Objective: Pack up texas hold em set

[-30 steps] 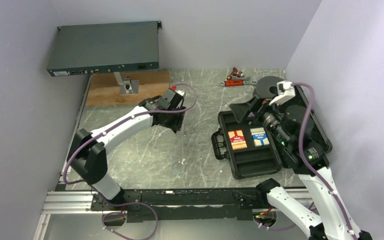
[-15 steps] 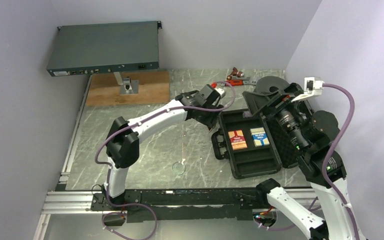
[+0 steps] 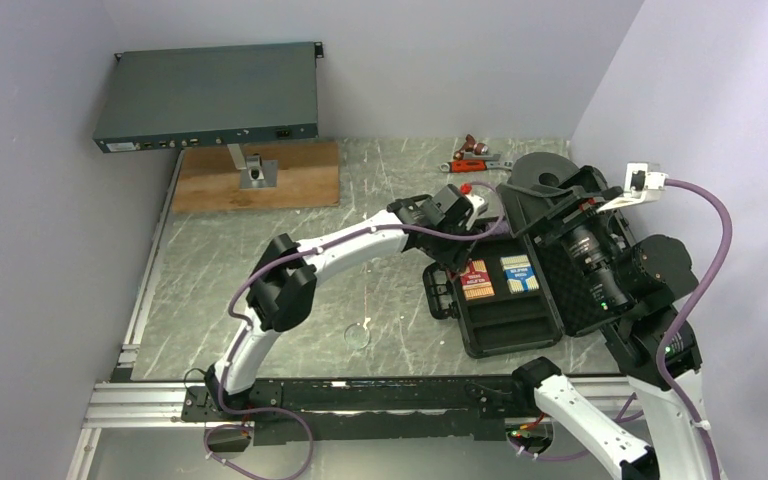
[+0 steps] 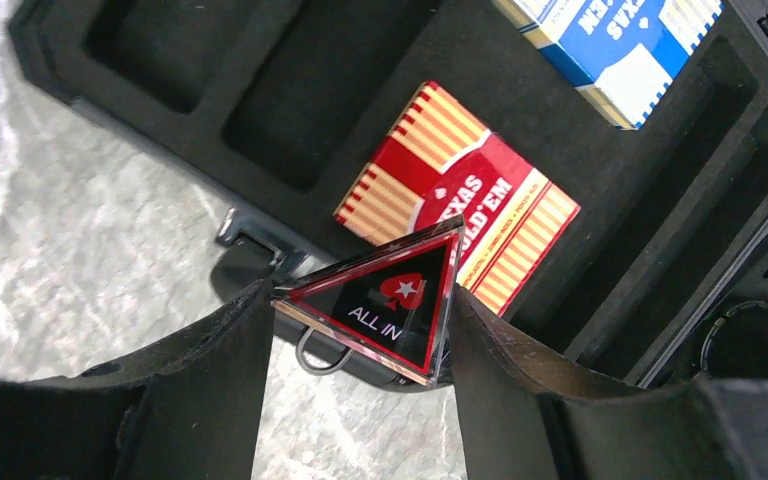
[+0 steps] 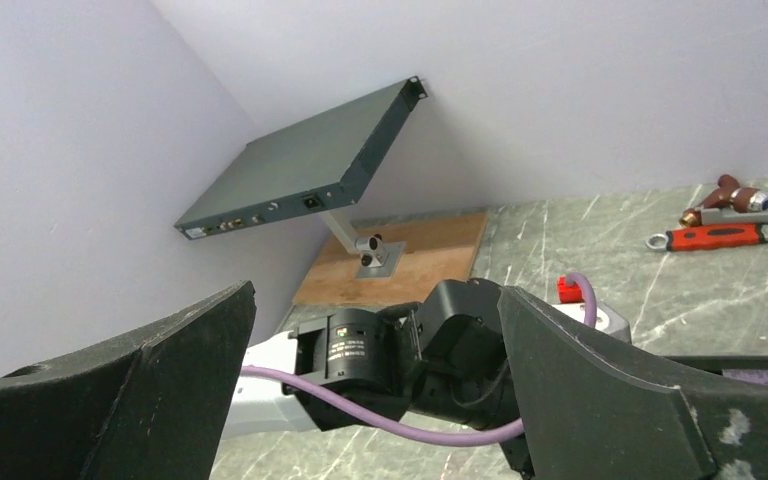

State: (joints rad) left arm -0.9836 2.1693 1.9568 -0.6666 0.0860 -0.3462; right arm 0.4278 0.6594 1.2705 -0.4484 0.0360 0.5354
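Note:
The black foam-lined case (image 3: 508,326) lies open at the right and also shows in the left wrist view (image 4: 290,90). In it lie the red card box (image 3: 477,279) (image 4: 457,195) and the blue-white card box (image 3: 519,273) (image 4: 615,35). My left gripper (image 3: 457,250) (image 4: 360,335) is shut on the red triangle (image 4: 385,300), marked ALL IN, and holds it above the case's near-left edge by a latch. My right gripper (image 3: 530,200) (image 5: 375,295) is open and empty, raised over the case's far end. The clear disc (image 3: 358,336) lies on the table. The purple chip stack is in the case's far compartment, and the blue disc is out of view.
A big black spool (image 3: 540,175) sits behind the case. A red-handled tool (image 3: 475,160) (image 5: 725,235) lies at the back. A dark rack unit (image 3: 210,95) stands on a bracket over a wooden board (image 3: 260,180) at the back left. Walls close in on both sides.
My left arm has swung right from the table's middle to the case's left edge, carrying the red triangle. My right arm has lifted and drawn back to the right.

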